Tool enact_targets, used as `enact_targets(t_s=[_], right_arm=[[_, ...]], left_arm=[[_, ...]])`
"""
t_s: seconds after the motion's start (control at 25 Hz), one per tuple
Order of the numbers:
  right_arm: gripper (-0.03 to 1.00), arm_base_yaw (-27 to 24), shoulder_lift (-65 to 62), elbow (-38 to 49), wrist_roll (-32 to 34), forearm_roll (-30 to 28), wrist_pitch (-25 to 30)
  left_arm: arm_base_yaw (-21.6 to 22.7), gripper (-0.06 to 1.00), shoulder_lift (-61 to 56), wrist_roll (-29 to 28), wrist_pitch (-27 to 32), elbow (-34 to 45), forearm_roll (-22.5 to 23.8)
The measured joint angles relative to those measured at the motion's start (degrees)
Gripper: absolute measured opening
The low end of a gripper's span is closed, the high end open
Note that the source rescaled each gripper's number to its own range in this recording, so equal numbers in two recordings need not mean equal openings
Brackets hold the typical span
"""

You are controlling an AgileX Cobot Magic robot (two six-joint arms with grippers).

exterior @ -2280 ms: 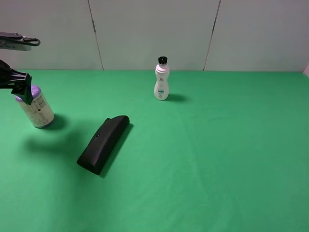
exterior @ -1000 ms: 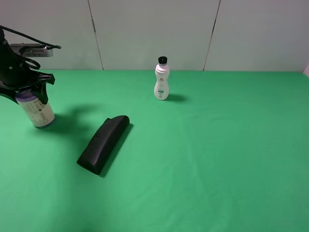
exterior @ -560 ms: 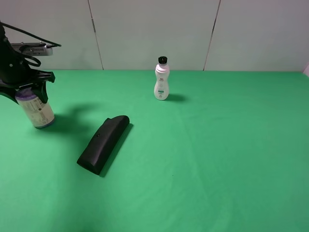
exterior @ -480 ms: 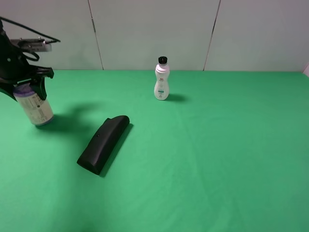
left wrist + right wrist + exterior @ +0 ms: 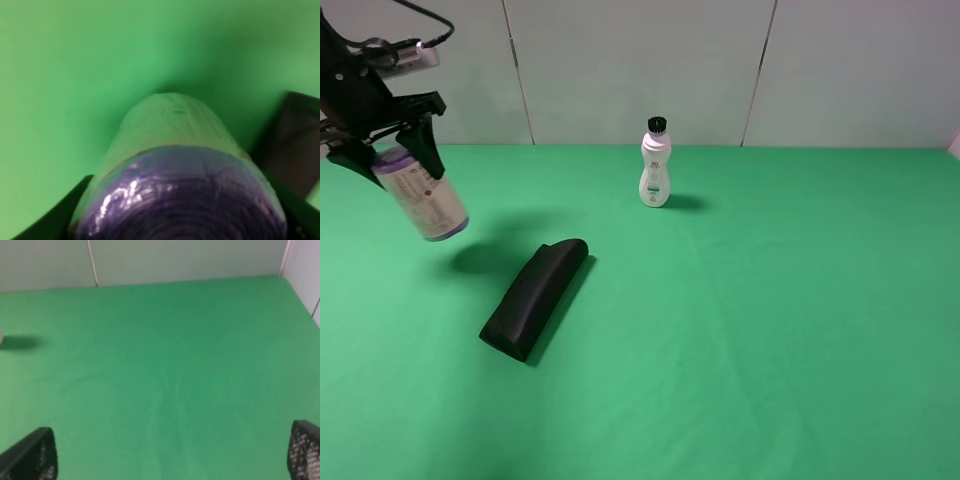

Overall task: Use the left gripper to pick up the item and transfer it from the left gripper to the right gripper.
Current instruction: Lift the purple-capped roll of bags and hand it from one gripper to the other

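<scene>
The item, a fat roll with purple ends and a cream printed label, hangs tilted above the green table. My left gripper is shut on its upper purple end at the far left. In the left wrist view the item fills the lower middle of the frame, and one black finger shows on each side of it. My right gripper is open and empty over bare green cloth. Only its two mesh fingertips show in the right wrist view. It is out of the exterior high view.
A long black wedge-shaped case lies on the table just right of and below the item; it also shows in the left wrist view. A slim white bottle with a black cap stands at the back centre. Grey wall panels close the back.
My left gripper closed on the item's top, lifted it off the table and carried it up and to the right. The item now tilts. The case and bottle have not moved.
</scene>
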Motion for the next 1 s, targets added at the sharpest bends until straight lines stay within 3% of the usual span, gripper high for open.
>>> enact_targets(t_s=[0.64, 1.0], right_arm=[[1.00, 0.00, 0.00, 0.00, 0.00, 0.00, 0.00], [1.00, 0.00, 0.00, 0.00, 0.00, 0.00, 0.00]], left_arm=[[-15.95, 0.00, 0.00, 7.95, -3.62, -0.20, -20.60], [-20.54, 0.00, 0.00, 13.40, -4.62, -0.20, -33.62]])
